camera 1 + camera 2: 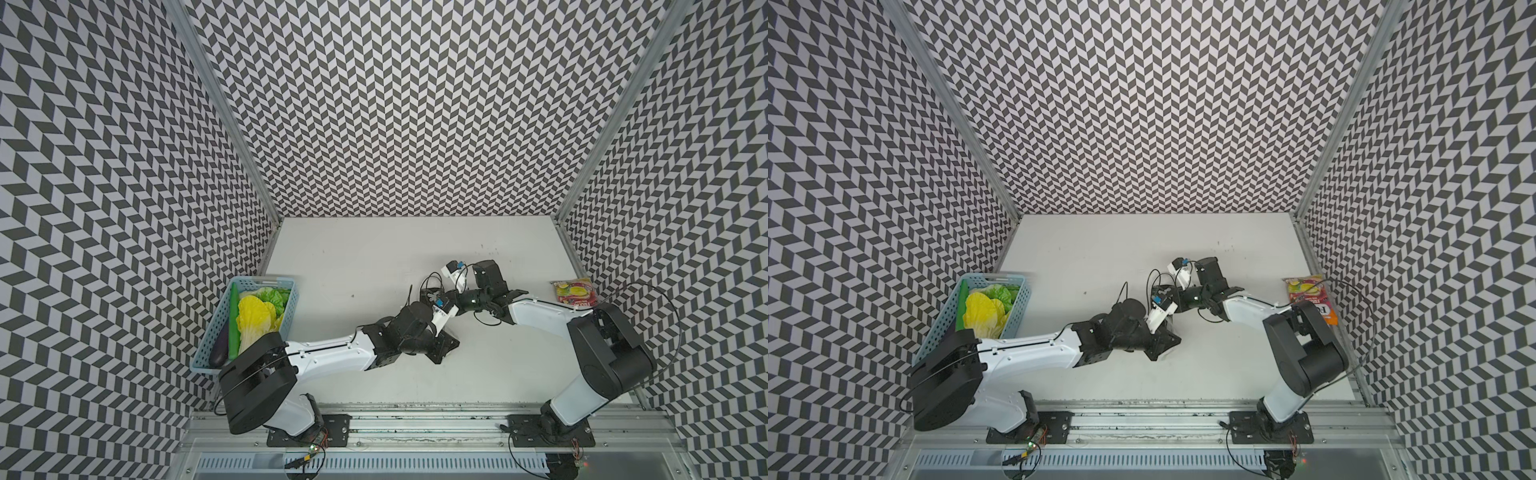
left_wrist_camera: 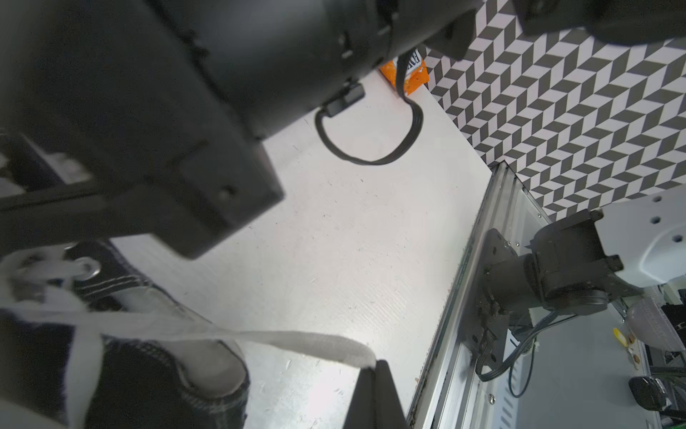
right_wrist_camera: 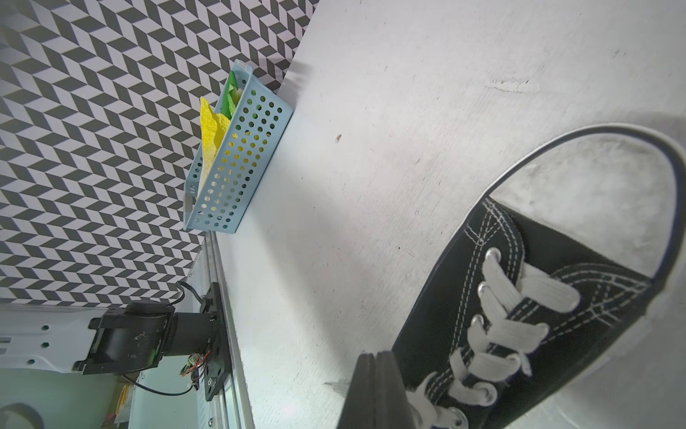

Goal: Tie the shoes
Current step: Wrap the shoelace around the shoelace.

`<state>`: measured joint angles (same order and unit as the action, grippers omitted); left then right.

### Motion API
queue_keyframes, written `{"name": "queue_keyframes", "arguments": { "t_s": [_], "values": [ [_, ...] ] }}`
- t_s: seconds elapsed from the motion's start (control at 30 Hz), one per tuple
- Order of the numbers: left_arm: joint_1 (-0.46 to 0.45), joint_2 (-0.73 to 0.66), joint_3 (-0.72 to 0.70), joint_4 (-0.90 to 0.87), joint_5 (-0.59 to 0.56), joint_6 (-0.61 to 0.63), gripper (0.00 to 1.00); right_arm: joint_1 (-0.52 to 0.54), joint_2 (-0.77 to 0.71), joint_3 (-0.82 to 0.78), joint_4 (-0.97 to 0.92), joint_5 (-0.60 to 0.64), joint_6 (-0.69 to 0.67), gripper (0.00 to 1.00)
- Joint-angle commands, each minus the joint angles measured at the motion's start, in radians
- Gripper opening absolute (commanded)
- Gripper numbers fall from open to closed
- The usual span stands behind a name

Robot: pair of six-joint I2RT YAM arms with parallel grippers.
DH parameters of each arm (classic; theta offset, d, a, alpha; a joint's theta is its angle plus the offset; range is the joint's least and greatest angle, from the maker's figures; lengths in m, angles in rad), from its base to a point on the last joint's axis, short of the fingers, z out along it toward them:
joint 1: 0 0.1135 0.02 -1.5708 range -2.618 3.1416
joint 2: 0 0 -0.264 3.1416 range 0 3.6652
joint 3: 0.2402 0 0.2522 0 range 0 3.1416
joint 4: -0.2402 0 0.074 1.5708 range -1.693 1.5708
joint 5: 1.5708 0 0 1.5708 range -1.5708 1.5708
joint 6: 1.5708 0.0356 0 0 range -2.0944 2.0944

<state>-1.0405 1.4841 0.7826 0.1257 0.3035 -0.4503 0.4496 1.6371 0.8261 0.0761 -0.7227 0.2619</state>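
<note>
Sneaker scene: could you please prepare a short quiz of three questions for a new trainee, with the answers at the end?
1. True or false: the left pincer is shut on a white lace of the sneaker.
2. What does the blue basket hold? A) vegetables B) tools C) socks
3. Fill the gap: the sneaker's toe cap is ____ in colour.

Key: 1 true; 2 A; 3 white.
</note>
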Motion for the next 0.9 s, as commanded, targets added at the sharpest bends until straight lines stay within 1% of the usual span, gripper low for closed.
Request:
{"name": "queue_keyframes", "arguments": {
  "t_s": [0.0,0.03,0.07,0.17,0.2,0.3,0.37,0.47,0.53,0.6,0.63,0.73,0.87],
  "values": [
    [-0.034,0.048,0.035,0.041,-0.057,0.025,0.0,0.006,0.004,0.004,0.051,-0.01,-0.014,0.0],
    [-0.043,0.059,0.037,0.045,-0.074,0.025,0.02,0.006,0.002,0.003,0.05,-0.008,-0.013,0.0],
    [-0.048,0.066,0.035,0.052,-0.084,0.026,0.08,0.006,0.0,0.0,0.051,-0.008,-0.014,0.0],
    [-0.061,0.074,0.033,0.06,-0.101,0.027,0.46,0.007,-0.01,-0.006,0.053,-0.005,-0.013,0.0],
    [-0.066,0.069,0.03,0.059,-0.109,0.027,0.56,0.007,-0.013,-0.01,0.053,-0.004,-0.013,0.0],
    [-0.074,0.035,0.003,0.066,-0.124,0.032,0.73,0.006,-0.019,-0.015,0.052,0.001,-0.016,0.0],
    [-0.077,-0.001,-0.02,0.064,-0.133,0.037,0.78,0.006,-0.022,-0.015,0.048,0.003,-0.019,0.0],
    [-0.076,-0.093,-0.066,0.047,-0.165,0.038,0.81,0.006,-0.028,-0.012,0.047,-0.001,-0.019,0.0],
    [-0.062,-0.168,-0.095,0.026,-0.194,0.069,0.81,0.006,-0.032,-0.006,0.044,-0.003,-0.019,0.0],
    [-0.021,-0.233,-0.126,0.008,-0.182,0.079,0.8,0.006,-0.034,-0.001,0.041,-0.006,-0.021,0.0],
    [0.015,-0.26,-0.143,0.003,-0.158,0.08,0.78,0.006,-0.034,0.001,0.038,-0.005,-0.021,0.0],
    [0.135,-0.3,-0.184,0.011,-0.075,0.102,0.7,0.006,-0.033,0.008,0.034,-0.008,-0.023,0.0],
    [0.271,-0.246,-0.177,0.044,0.051,0.146,0.55,0.006,-0.028,0.015,0.024,-0.016,-0.027,0.0]
  ]
}}
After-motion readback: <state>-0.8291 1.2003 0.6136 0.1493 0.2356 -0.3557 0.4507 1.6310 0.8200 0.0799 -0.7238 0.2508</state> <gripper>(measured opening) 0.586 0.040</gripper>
